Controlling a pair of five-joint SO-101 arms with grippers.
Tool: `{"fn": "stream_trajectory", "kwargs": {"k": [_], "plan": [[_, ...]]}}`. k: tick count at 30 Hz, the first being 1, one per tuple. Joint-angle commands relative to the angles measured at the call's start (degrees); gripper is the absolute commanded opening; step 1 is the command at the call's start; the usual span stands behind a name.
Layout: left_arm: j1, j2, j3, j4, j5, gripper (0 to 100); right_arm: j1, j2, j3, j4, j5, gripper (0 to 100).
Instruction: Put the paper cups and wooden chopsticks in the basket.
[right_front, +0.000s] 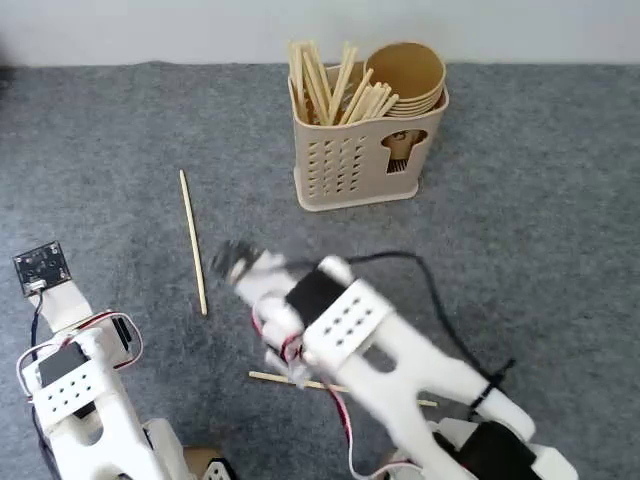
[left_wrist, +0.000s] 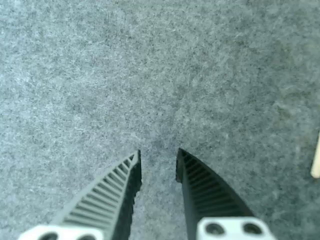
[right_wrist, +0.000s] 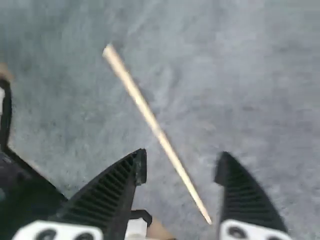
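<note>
The beige, perforated basket stands upright at the desk's far side. Stacked tan cups fill its right compartment, and a bundle of chopsticks stands in its left. 2 more lie flat on the desk: the left chopstick and the near chopstick.

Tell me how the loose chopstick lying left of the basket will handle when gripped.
The chopstick looks thin and straight, so it is probably stiff and very light. It lies flat on the grey mat, so it may be hard to get under, and it could roll or swivel if pinched off-centre.
</note>
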Motion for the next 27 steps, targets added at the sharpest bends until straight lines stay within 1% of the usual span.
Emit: {"fn": "stream_trajectory", "kwargs": {"k": [1,5,9,14,19,23,27], "plan": [[-0.2,0.1,-0.3,-1.0,-0.4,11,-5.0,0.4,6.3,-9.2,0.9,24.8],[-0.2,0.1,-0.3,-1.1,-0.4,11,-7.2,0.4,15.2,-22.5,1.2,18.6],[-0.2,0.1,-0.3,-1.1,-0.4,11,-7.5,0.4,19.3,-30.3,1.3,14.6],[-0.2,0.1,-0.3,-1.1,-0.4,11,-7.5,0.9,19.6,-32.1,1.3,14.7],[-0.3,0.1,-0.3,-1.1,-0.4,11,-6.8,7.6,19.3,-35.2,1.4,14.4],[-0.3,0.1,-0.3,-1.1,-0.4,11,-4.9,11.9,15.0,-33.0,1.4,14.3],[-0.3,0.1,-0.3,-1.1,-0.4,11,-4.5,14.8,14.4,-33.3,1.4,14.3]]}}
